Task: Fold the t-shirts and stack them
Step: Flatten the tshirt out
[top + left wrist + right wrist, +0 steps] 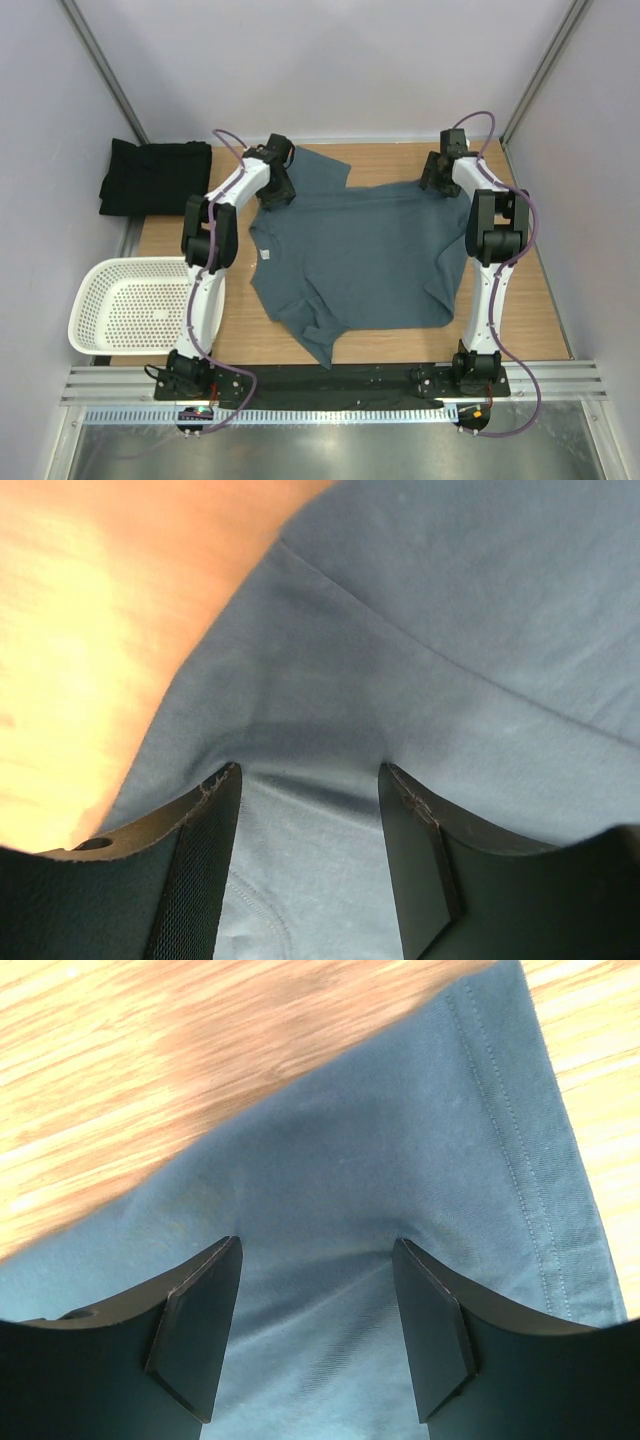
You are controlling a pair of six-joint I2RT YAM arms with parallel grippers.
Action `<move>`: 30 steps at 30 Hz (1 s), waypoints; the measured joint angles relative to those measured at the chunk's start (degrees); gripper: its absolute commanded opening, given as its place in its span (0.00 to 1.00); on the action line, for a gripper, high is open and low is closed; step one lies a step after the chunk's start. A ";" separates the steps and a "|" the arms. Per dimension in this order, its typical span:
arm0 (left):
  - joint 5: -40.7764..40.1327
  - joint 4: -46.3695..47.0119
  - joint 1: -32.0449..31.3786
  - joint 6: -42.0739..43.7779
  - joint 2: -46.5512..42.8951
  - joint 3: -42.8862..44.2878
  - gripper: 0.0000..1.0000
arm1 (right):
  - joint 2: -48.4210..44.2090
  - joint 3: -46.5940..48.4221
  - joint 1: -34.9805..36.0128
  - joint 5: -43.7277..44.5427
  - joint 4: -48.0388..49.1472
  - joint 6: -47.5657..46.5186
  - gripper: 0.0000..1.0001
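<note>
From above I see the blue-grey t-shirt (355, 255) lying spread in the middle of the wooden table (520, 320), with its neck label (266, 255) toward the left edge. The black t-shirt (155, 178) lies folded at the far left corner, partly over the edge. The left gripper (277, 185) stands on the far left part of the blue-grey cloth and the right gripper (438, 178) on its far right part, both close to the far edge. In the left wrist view the two fingers (205, 865) are apart and the cloth rises in a low ridge between them; I think nothing is pinched there. The right wrist view shows the same: the jaws are apart over the cloth, near a stitched hem (530, 1150), with bare wood just beside. I judge that the step is to take the far side of the shirt for a fold. To do it well, both grippers should close on the cloth together and then lift evenly, so that it does not drag or twist. The table is pale wood, a white perforated basket (130, 305) sits beside its near left corner, and plain grey walls (320, 60) stand around.
</note>
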 measured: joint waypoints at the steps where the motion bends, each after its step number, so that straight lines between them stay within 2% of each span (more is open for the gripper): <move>1: -0.02 -0.15 0.39 0.57 1.05 1.95 0.58 | -0.11 0.00 0.00 -0.09 -0.13 0.00 0.69; 6: 0.44 -0.70 1.97 2.84 4.79 8.96 0.59 | -2.19 -0.90 -0.07 -0.20 -3.80 0.20 0.72; 10: 2.45 -0.17 2.56 4.85 4.24 8.41 0.62 | -6.08 -1.11 -0.07 -1.01 -7.58 0.20 0.73; 15: 5.29 0.24 1.92 7.67 -3.28 1.33 0.66 | -15.89 -2.86 0.61 -1.33 -11.78 0.92 0.73; 19: 5.81 0.31 -0.87 9.68 -13.53 -2.27 0.68 | -24.48 -7.65 4.57 3.34 -16.15 2.99 0.73; 23: 7.39 1.97 -5.99 9.70 -23.80 -6.95 0.68 | -31.56 -18.01 10.38 4.74 -19.15 6.51 0.71; 26: 10.88 5.33 -9.77 8.07 -30.71 -15.39 0.66 | -35.74 -28.09 13.31 0.61 -19.12 9.64 0.71; 30: 14.64 8.07 -11.56 5.11 -33.62 -26.34 0.65 | -38.12 -37.46 17.16 -4.11 -18.73 14.43 0.70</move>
